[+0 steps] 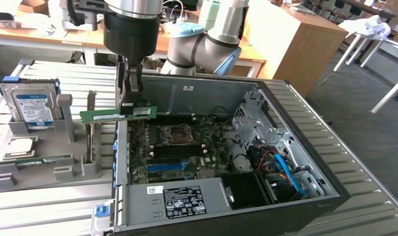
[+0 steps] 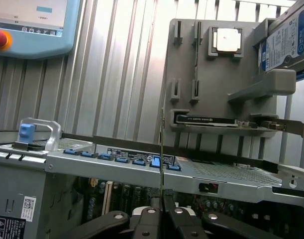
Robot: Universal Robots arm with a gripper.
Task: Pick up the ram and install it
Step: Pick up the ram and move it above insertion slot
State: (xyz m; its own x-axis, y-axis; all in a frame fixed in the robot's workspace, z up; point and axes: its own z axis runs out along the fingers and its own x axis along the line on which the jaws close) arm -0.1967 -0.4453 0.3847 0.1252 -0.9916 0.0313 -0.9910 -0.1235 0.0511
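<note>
The ram is a thin green stick with a white sticker, hanging level in the air above the open computer case's wall on the exterior view's left. My gripper comes straight down from above and is shut on its upper edge. In the wrist view the ram appears edge-on as a thin line rising from between the black fingers of my gripper. Below it lies the motherboard with its processor socket and long slots.
A grey parts holder stands on the exterior view's left, carrying a hard drive, a processor, a second green stick and an upright card. The case holds a power supply and drive cage. A teach pendant lies nearby.
</note>
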